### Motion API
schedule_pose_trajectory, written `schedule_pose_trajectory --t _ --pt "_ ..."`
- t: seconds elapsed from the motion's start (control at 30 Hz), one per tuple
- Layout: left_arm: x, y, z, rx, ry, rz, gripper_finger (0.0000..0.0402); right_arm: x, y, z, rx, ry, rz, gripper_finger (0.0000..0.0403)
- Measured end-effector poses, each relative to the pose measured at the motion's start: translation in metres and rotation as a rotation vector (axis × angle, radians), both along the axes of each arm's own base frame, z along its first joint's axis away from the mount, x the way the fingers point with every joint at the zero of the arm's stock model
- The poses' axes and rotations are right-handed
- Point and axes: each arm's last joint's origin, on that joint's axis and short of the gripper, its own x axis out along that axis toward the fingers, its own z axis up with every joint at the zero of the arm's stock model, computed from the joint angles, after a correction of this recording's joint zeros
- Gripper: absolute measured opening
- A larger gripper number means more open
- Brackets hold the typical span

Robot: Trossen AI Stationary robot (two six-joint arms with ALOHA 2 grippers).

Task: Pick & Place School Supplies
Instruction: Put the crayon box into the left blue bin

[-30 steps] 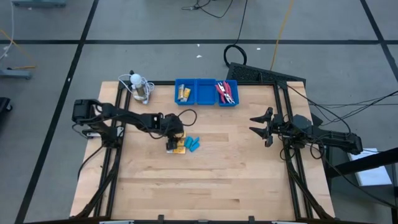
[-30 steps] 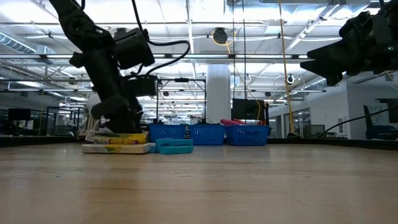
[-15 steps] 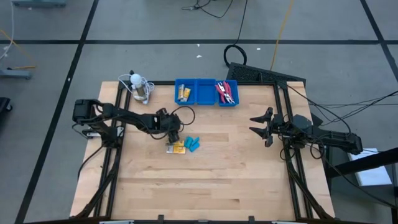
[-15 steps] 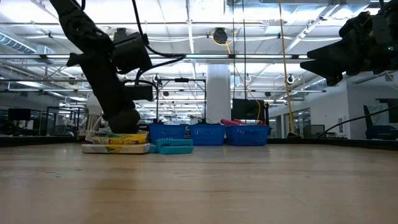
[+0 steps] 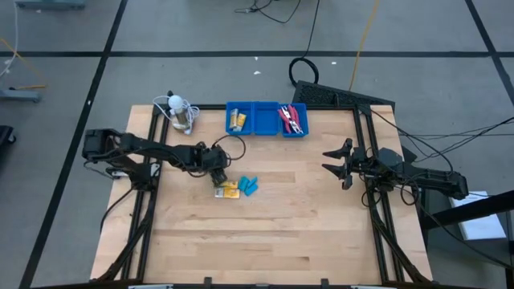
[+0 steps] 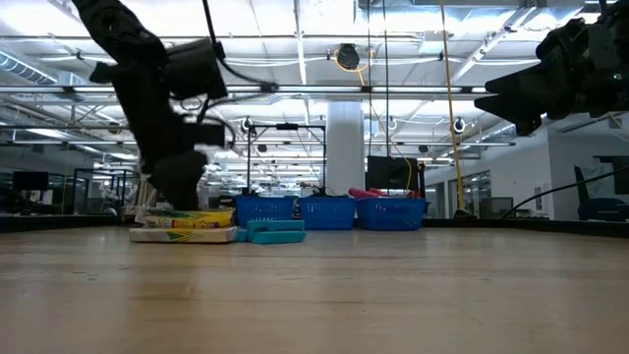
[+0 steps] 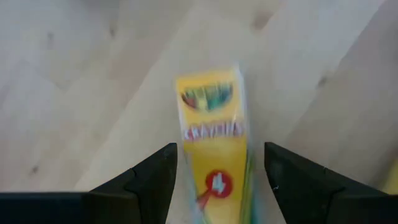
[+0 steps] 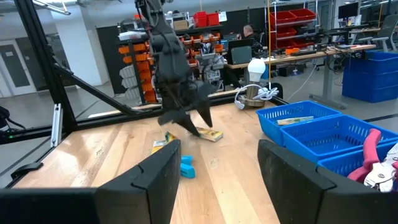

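Note:
Yellow-orange crayon packets (image 5: 229,190) lie flat on the wooden table, stacked in the low view (image 6: 187,222). Light-blue pieces (image 5: 250,185) lie right beside them (image 6: 275,232). My left gripper (image 5: 218,168) hangs open just above the packets, on their left-far side (image 6: 175,192). In its wrist view one packet (image 7: 214,143) shows between the spread fingers (image 7: 221,149). My right gripper (image 5: 336,161) waits open, raised near the table's right edge (image 6: 501,98). The blue tray (image 5: 265,128) holds another packet (image 5: 236,120) and red-handled pliers (image 5: 292,120).
A white round object with a coiled cable (image 5: 178,109) sits at the far left corner beside the tray. Black frame rails (image 5: 144,201) run along the table's left and right sides. Bare wood (image 5: 273,233) fills the near half of the table.
My left gripper has drawn back from the packets toward the table's left edge and risen a little. The packets and blue pieces lie where they were. The right arm has kept still.

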Motion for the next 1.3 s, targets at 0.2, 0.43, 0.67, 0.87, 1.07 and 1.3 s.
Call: schedule_pose_trajectory --t 0.2,0.43,0.67,0.87,1.07,1.3 --pt "-0.006 0.000 0.030 0.028 -0.132 -0.014 0.0241 0.000 0.000 0.000 0.000 0.000 0.000 0.0207" --pt "-0.022 -0.001 0.060 0.081 -0.215 -0.051 0.0241 0.000 0.000 0.000 0.000 0.000 0.000 0.0204" --pt "-0.045 0.003 0.058 0.092 -0.314 0.026 0.0241 0.000 0.000 0.000 0.000 0.000 0.000 0.0207" --pt "-0.059 0.005 0.033 -0.025 -0.316 0.165 0.0241 0.000 0.000 0.000 0.000 0.000 0.000 0.0204" --pt "-0.054 0.005 0.016 -0.171 -0.263 0.182 0.0241 0.000 0.000 0.000 0.000 0.001 0.000 0.0207" --pt "-0.047 0.007 -0.008 -0.186 -0.141 0.190 0.0241 0.000 0.000 0.000 0.000 0.000 0.000 0.0204"
